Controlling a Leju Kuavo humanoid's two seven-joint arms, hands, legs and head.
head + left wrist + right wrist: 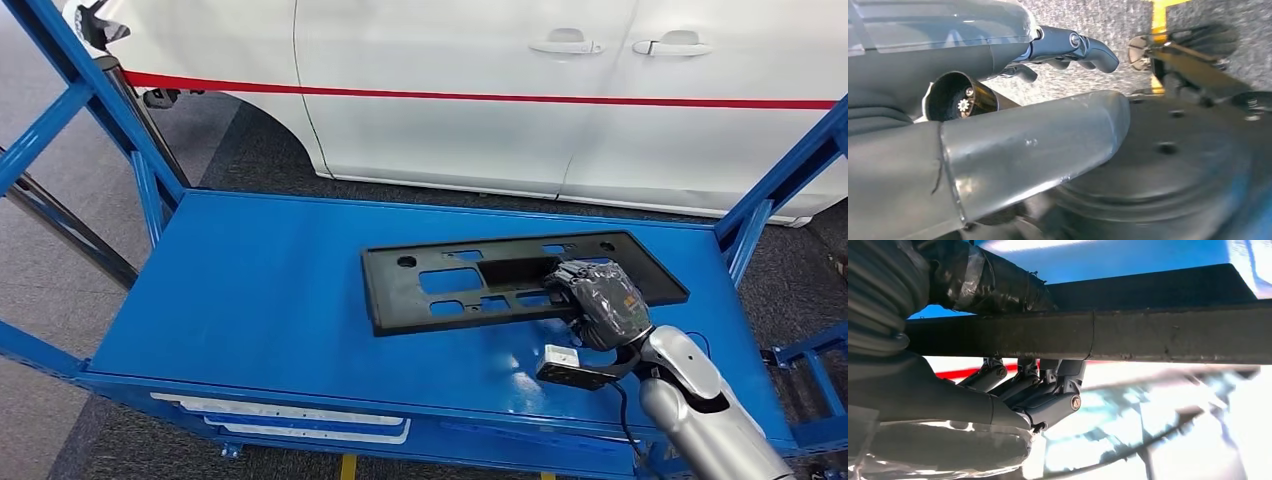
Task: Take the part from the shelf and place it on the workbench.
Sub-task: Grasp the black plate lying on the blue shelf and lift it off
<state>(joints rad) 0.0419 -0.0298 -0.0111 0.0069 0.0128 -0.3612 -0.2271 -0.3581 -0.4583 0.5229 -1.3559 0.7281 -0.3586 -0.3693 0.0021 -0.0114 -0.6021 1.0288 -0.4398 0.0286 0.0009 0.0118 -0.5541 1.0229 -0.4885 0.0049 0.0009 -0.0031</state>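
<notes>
Right hand (603,303) at the near long edge of the black licence-plate bracket (520,280), which is held up above the blue bench (250,300); the right wrist view shows the dark fingers (1048,390) curled under the bracket's edge with the thumb on the opposite face, so the edge is pinched between them; the grip looks closed, not spread. Left hand (1068,47) hangs low over grey carpet, fingers loosely curled with nothing between them.

Progress, as judged from the frames: the part appears already taken and carried, since it is held in the air above the blue surface in front of a white car door (450,90); whether this surface is the workbench or the shelf cannot be told for certain. If it is the bench, what is left is to set the part down, then for the fingers to release the edge and draw clear.

The part: a long, thin rectangular panel of matt black plastic; raised rim along the edge beside the fingers; several rectangular cut-outs and a deeper central recess beyond the fingers; round holes near the far corners; slightly skewed to the bench's front edge.
</notes>
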